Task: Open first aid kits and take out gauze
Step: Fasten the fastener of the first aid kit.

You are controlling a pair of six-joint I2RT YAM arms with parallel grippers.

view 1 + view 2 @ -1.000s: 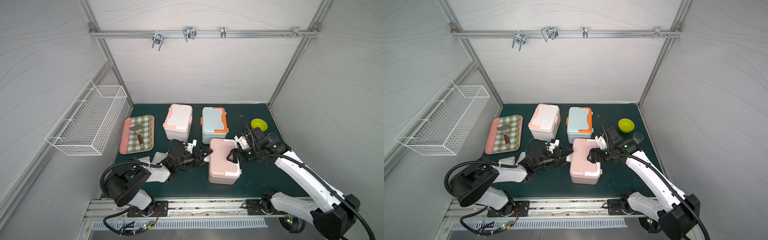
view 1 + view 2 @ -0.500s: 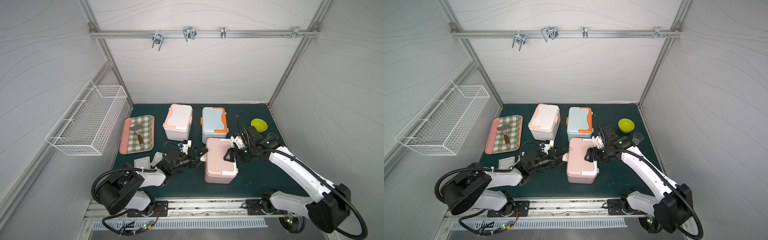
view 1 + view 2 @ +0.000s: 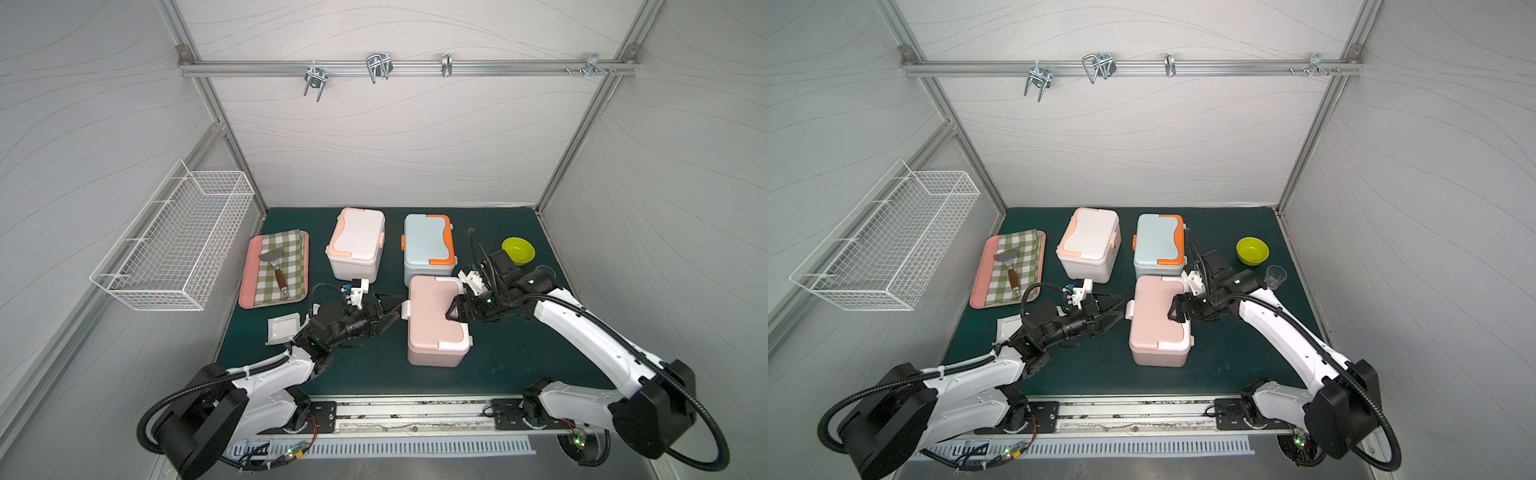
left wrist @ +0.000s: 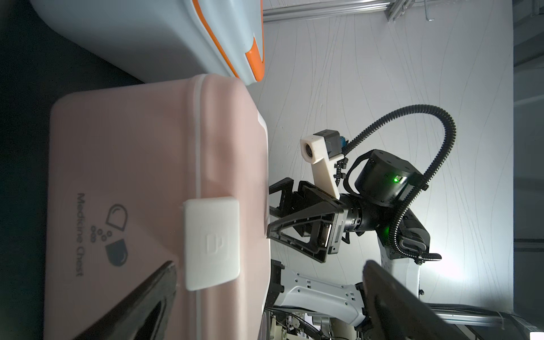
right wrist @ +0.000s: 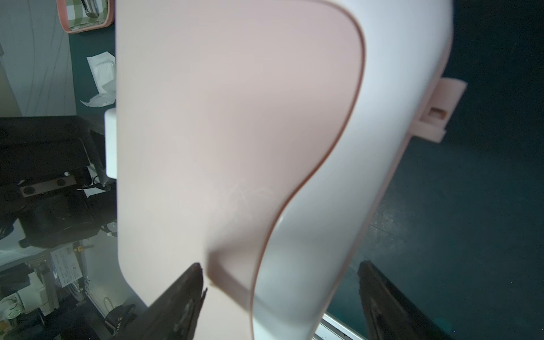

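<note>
The pale pink first aid kit (image 4: 147, 182) bears the words "Medicine Chest" beside a capsule pictogram (image 4: 116, 235) on its side.

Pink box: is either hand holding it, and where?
Left hand: open by the white latch, holding nothing. Right hand: straddling the lid's edge; grip cannot be told.

Both top views evenly, brightly lit by diffuse light; shadows kept soft on desk (image 3: 374, 374). Left wrist view: desk underexposed, bright glare seen on wall (image 4: 447, 265). Right wrist view: pale pink first aid kit (image 5: 235, 117) blurred, out of focus at close range.
</note>
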